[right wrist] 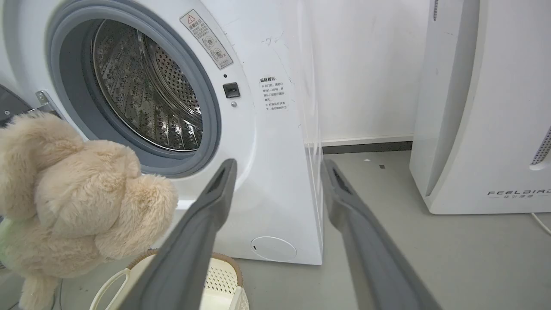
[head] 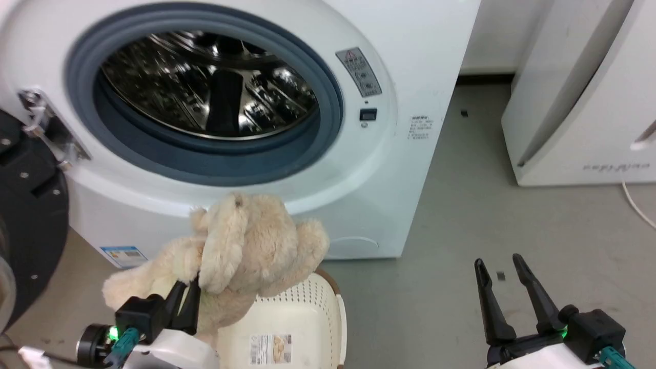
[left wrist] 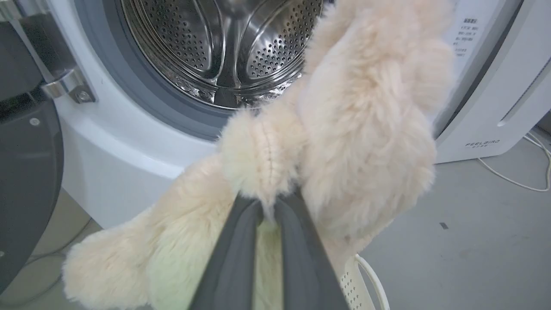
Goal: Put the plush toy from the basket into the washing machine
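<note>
My left gripper (head: 187, 287) is shut on the cream-beige plush toy (head: 241, 251), which hangs lifted above the basket (head: 318, 302) and just below the porthole of the washing machine (head: 405, 154). In the left wrist view the fingers (left wrist: 232, 258) pinch a fold of the plush toy (left wrist: 361, 142), with the steel drum (left wrist: 215, 47) straight ahead. The black-framed door (head: 25, 225) stands swung open at the left. My right gripper (head: 497, 264) is open and holds nothing, low at the right over the floor. The right wrist view shows the plush toy (right wrist: 77, 202) in front of the porthole (right wrist: 142, 90).
A white slanted appliance marked FEELBIRD (head: 579, 102) stands to the right of the washer, with a white cable (head: 635, 205) on the floor beside it. Grey floor (head: 487, 215) lies between the two machines. The basket (right wrist: 219, 280) sits on the floor before the washer.
</note>
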Motion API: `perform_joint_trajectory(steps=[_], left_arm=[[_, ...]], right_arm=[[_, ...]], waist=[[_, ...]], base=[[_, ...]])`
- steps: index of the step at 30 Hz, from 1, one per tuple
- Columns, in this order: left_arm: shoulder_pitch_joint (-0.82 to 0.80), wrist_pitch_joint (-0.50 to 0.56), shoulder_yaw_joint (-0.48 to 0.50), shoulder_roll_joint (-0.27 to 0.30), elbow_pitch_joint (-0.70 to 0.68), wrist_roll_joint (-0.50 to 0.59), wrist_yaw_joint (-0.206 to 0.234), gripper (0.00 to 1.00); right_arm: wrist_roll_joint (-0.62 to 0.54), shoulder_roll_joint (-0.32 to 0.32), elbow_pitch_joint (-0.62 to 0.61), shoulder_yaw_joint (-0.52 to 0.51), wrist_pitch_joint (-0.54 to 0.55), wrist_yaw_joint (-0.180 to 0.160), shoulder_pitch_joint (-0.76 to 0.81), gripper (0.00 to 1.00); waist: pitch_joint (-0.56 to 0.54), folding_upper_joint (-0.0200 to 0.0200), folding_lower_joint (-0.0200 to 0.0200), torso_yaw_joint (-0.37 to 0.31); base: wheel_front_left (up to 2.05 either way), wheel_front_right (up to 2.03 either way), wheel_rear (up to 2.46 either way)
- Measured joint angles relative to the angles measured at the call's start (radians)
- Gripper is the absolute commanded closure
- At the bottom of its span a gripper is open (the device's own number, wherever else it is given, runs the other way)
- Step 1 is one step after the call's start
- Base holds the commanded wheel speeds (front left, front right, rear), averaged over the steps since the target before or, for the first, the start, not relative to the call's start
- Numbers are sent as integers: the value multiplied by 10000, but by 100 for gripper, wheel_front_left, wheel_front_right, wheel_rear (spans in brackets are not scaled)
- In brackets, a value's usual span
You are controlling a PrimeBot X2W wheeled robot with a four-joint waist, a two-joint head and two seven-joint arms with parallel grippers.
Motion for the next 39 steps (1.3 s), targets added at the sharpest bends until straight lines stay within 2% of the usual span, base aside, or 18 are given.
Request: perform_joint_trajectory(steps=[7, 11, 15, 19, 28, 35, 36, 39], left_arm=[[456, -2, 771, -232, -2556, 464, 29, 100], [265, -2, 984, -222, -3137, 593, -128, 100], [-580, -2, 1183, 65, -3162, 577, -320, 100], [-1746, 96, 1394, 579, -2918, 353, -508, 100], [-4752, 1053, 1546, 1964, -1977, -326, -838, 100], [-7659, 1651, 1007, 3296, -826, -742, -926, 100], [-7659, 1651, 1007, 3296, -826, -742, -926, 100], [-9292, 1837, 245, 4038, -96, -974, -941, 100]], right_arm=[[23, 0, -17, 27, 0, 0, 39, 0], [35, 0, -81, 81, 0, 0, 36, 0], [84, 0, -215, 82, 0, 0, -31, 0], [100, 2, -343, 88, 0, 0, -248, 0], [414, 0, -715, 61, -2, 0, -802, 0], [646, 0, -959, 184, -4, 0, -1308, 0], [646, 0, -959, 184, -4, 0, -1308, 0], [802, 2, -1030, 257, -4, 0, -1550, 0]], waist=[[-358, 0, -1, -52], [-121, 0, 0, -196], [350, 1, 0, -384], [973, 0, 1, -630], [2674, 0, 2, -1256], [4090, 0, 3, -1666], [4090, 0, 3, -1666], [4827, 0, 3, -1879]], base=[[0, 0, 0], [0, 0, 0], [0, 0, 0], [0, 0, 0], [0, 0, 0], [0, 0, 0], [0, 0, 0], [0, 0, 0]])
